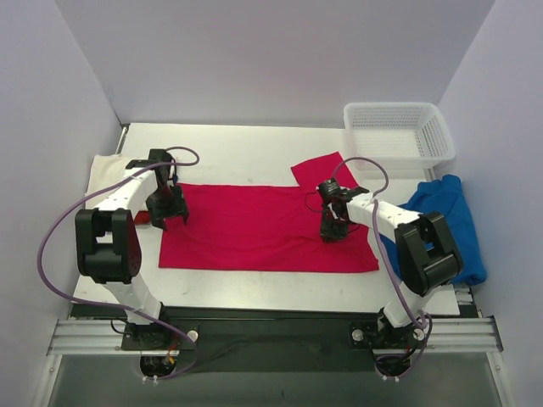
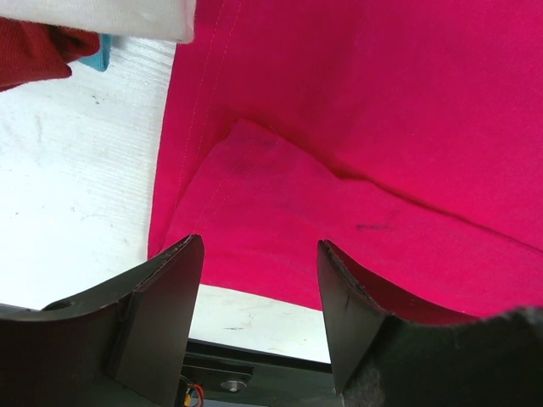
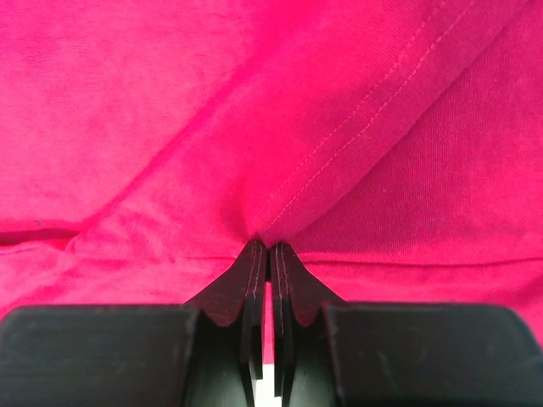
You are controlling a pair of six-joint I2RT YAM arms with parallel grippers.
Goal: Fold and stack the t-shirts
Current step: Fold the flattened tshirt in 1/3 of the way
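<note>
The crimson red t-shirt (image 1: pixel 254 229) lies spread flat across the middle of the table, with one sleeve (image 1: pixel 321 170) sticking out at the back right. My left gripper (image 1: pixel 168 222) hangs open just above the shirt's left edge, and in the left wrist view (image 2: pixel 260 246) nothing sits between its fingers over the red cloth (image 2: pixel 382 127). My right gripper (image 1: pixel 333 233) is down on the shirt's right part. Its fingers (image 3: pixel 263 246) are shut on a pinched fold of red cloth (image 3: pixel 170 102) beside a stitched hem. The royal blue t-shirt (image 1: pixel 450 212) lies crumpled at the right, and the cream t-shirt (image 1: pixel 106 170) lies at the far left.
A white lattice basket (image 1: pixel 399 136) stands at the back right corner. White walls close in the table on three sides. Bare white tabletop (image 1: pixel 246 153) shows behind the red shirt, and the table's front edge (image 1: pixel 254 292) runs just before it.
</note>
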